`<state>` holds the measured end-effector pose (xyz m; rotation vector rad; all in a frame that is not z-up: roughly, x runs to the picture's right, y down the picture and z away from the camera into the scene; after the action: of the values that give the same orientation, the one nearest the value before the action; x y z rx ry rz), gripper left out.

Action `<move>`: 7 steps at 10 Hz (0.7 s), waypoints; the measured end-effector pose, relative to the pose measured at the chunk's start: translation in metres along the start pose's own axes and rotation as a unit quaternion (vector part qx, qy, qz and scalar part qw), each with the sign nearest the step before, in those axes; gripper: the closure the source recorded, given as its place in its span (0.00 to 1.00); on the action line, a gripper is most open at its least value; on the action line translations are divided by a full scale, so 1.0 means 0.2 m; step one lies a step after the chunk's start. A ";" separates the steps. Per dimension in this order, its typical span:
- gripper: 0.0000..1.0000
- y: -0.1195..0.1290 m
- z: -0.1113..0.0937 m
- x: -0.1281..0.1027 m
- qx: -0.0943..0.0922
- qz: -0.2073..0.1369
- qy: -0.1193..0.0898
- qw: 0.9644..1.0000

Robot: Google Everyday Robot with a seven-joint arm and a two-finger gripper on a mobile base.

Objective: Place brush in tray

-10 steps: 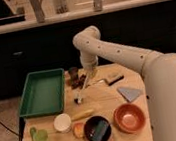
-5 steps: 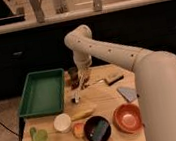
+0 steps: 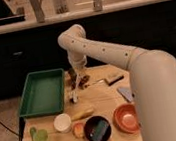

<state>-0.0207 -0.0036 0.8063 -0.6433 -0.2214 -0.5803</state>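
The white brush lies or hangs just right of the tray's near right corner. Its upper end reaches the tip of my gripper, and I cannot tell whether the gripper holds it. The gripper points down over the table's back middle, to the right of the tray. The green tray sits on the table's left side.
A dark-handled tool lies right of the gripper. In front stand a white cup, a yellow object, a black bowl and an orange bowl. Green items lie at the front left. My arm covers the table's right side.
The arm's elbow and gripper have swung left, toward the tray, and the gripper now sits directly over the brush's upper end.
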 end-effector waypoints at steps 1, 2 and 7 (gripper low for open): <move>1.00 0.00 -0.02 0.00 0.001 -0.003 0.001 1.000; 1.00 -0.02 -0.06 -0.01 0.004 -0.011 0.003 1.000; 1.00 -0.09 -0.20 -0.07 0.024 -0.049 -0.001 0.999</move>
<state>-0.0420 -0.0347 0.7793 -0.5882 -0.2698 -0.6662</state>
